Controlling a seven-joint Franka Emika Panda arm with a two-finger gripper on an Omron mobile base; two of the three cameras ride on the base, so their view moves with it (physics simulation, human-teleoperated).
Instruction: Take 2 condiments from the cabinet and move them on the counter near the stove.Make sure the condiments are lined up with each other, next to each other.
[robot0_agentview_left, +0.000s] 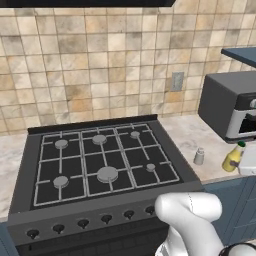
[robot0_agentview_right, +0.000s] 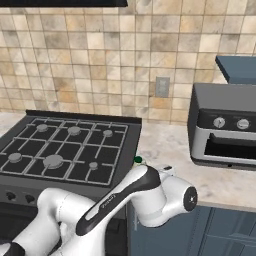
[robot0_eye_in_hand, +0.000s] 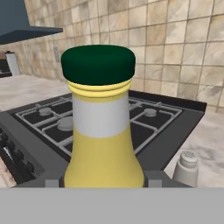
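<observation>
Yellow bottle gripped beside the stove

Taking the stove (robot0_agentview_left: 100, 160) as the mark: just off its right edge the grey shaker (robot0_agentview_left: 199, 156) stands upright on the counter (robot0_agentview_left: 192, 132), and farther right the gripper (robot0_eye_in_hand: 105, 186) is clamped round the tilted, green-capped yellow bottle (robot0_agentview_left: 233, 157), near the counter's front edge.

green-capped bottle (robot0_eye_in_hand: 103, 131) up close, shaker (robot0_eye_in_hand: 187, 167) (right), stove (robot0_eye_in_hand: 144, 127) behind

Flat, even rendered light; soft faint shadows, no glare, slightly coarse pixels.
</observation>
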